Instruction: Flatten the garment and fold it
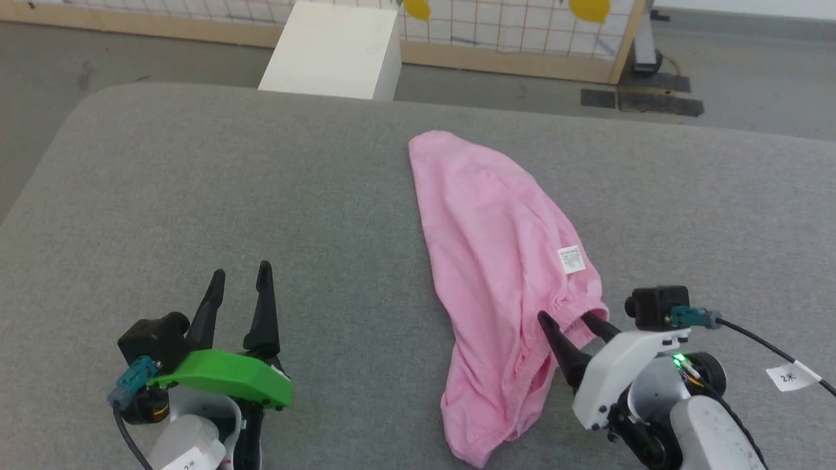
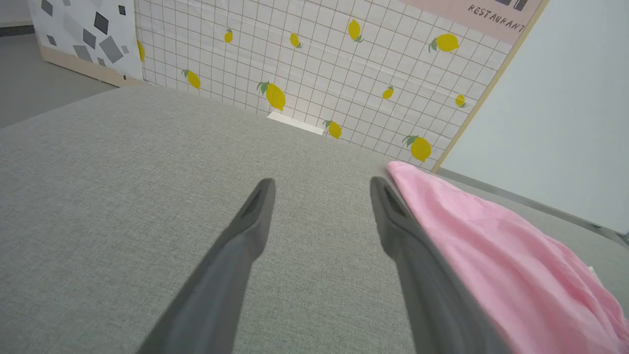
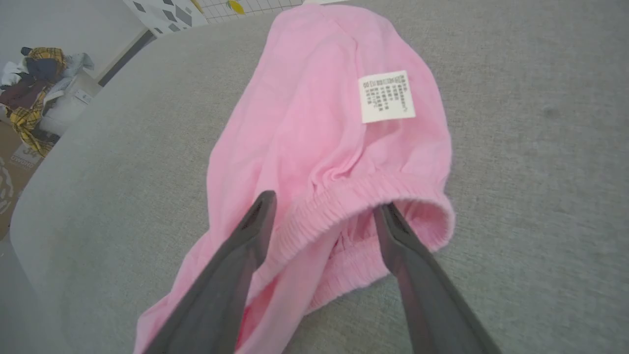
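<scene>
on the left, the left gripper (image 1: 241, 269) is low over the grey padded surface (image 1: 163, 196), and its two dark fingers are spread apart with nothing between them; in the left wrist view bare grey cloth shows in the gap, and the garment (image 1: 496, 261) is well off to the right of its right finger, and they do not touch. behind the surface, on the floor, there is a white box (image 1: 333, 49), and further behind it a panel with a grid and yellow lemons (image 2: 319, 59). the pink garment lies a little to the right of the middle of the surface, as one long narrow shape, with a rounded end far from the robot and a crumpled end near it. it is not flat, there are wrinkles and loose folds at the near part. a small white label (image 1: 571, 259) lies on top of the fabric near its right edge, just above the gathered waistband (image 3: 354, 196). on the right, the right gripper (image 1: 563, 315) is at this waistband with fingers open: one finger lies over the pink fabric, the other finger has its tip at the mouth of the waistband opening, and the elastic edge passes between them, not pinched
</scene>
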